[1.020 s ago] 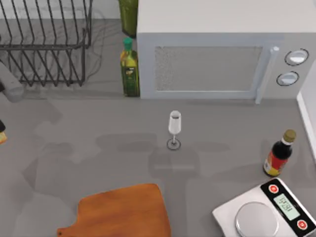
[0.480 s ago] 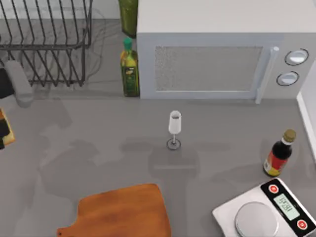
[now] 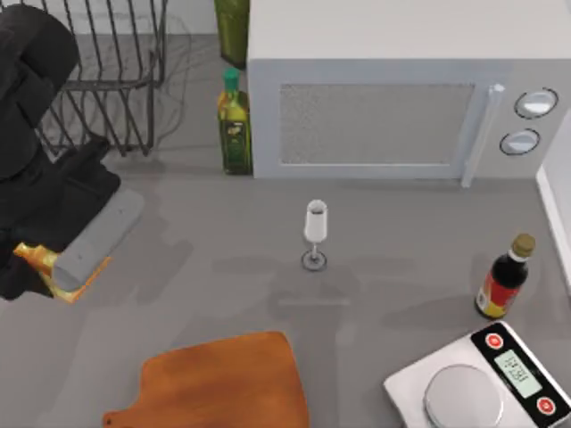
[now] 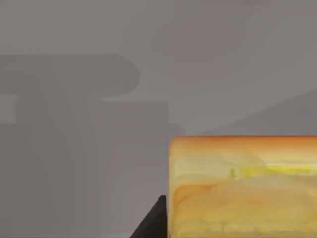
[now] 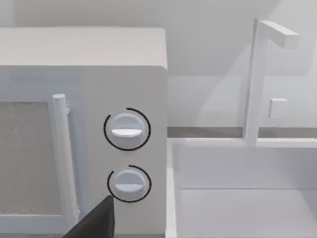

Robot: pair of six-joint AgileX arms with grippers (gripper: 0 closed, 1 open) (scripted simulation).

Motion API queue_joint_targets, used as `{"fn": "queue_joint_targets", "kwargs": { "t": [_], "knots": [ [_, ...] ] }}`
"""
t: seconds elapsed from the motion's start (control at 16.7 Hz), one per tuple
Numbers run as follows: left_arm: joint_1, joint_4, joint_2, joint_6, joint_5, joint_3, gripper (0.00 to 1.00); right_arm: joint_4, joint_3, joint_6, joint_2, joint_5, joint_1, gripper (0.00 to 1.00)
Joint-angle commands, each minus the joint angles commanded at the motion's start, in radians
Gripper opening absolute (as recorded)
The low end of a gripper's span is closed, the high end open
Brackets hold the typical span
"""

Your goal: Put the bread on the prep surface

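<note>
My left gripper (image 3: 55, 267) at the frame's left edge, clamped on the bread (image 3: 45, 265), above the table (image 3: 205, 267), board (image 3: 223, 383) at lower centre.

Bread (image 3: 53, 272), small golden-yellow block with orange-brown crust, clamped in the left gripper (image 3: 67, 267) above the table's left side (clear of the surface), wooden cutting board (image 3: 219, 383), orange-brown, rounded corners, lying flat near the front edge, bare

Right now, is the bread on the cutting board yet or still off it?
Off it. The bread is in the left gripper at the table's left edge, apart from the cutting board.
</note>
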Motion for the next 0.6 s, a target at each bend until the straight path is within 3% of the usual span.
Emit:
{"fn": "queue_joint_targets", "kwargs": {
  "t": [0.6],
  "knots": [
    [-0.341,0.005,-0.005,1.307,0.025,-0.14,0.0,0.0,0.0,0.0,0.0,0.0,0.0,1.0]
  ]
}}
